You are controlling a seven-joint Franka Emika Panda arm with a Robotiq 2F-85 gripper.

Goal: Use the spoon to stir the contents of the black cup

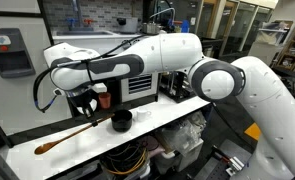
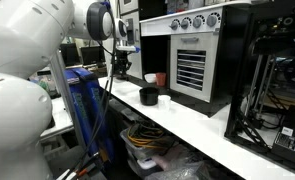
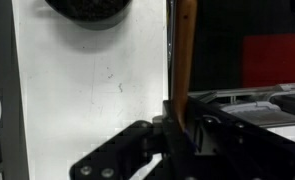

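Gripper (image 3: 177, 122): fingers pressed together on the thin handle of the wooden spoon (image 1: 72, 135), pinching it near its upper end
Spoon: slanting down and away from the grip, oval bowl low over the white tabletop (image 1: 172, 112), well apart from the cup
Black cup (image 1: 121, 120): upright on the tabletop, just beside the gripper; also at the top edge of the wrist view
Step in hand: likely bringing the held handle end to the cup. Best done by lifting, moving the handle end over, then lowering inside the rim, slowly, to avoid tipping so small a cup
Writing: none legible; knob markings on the oven (image 2: 187, 50) too small to read
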